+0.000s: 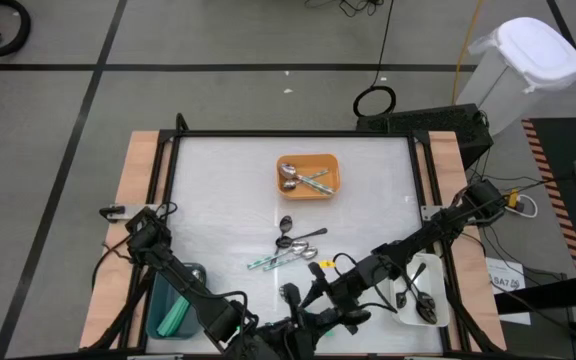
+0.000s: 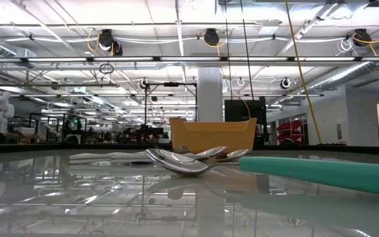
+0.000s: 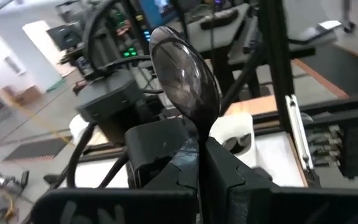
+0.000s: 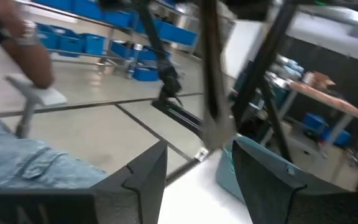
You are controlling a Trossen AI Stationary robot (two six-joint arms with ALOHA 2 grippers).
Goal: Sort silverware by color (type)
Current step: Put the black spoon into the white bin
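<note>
1 glossy black spoon [image 3: 188, 87] stands clamped in the left hand [image 3: 199, 163] at the desk's [image 1: 218, 190] near edge. The right hand [image 4: 197, 163] beside it has its fingers apart. 2 spoons lie in the orange rectangular tray [image 1: 307, 176]; how many sit mid-desk I cannot tell.

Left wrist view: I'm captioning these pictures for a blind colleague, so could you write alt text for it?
A black spoon stands bowl-up, its handle clamped in the shut left gripper. Behind it, a white tray holding dark spoons sits on the table, with dark cables and blurred room equipment beyond.
</note>
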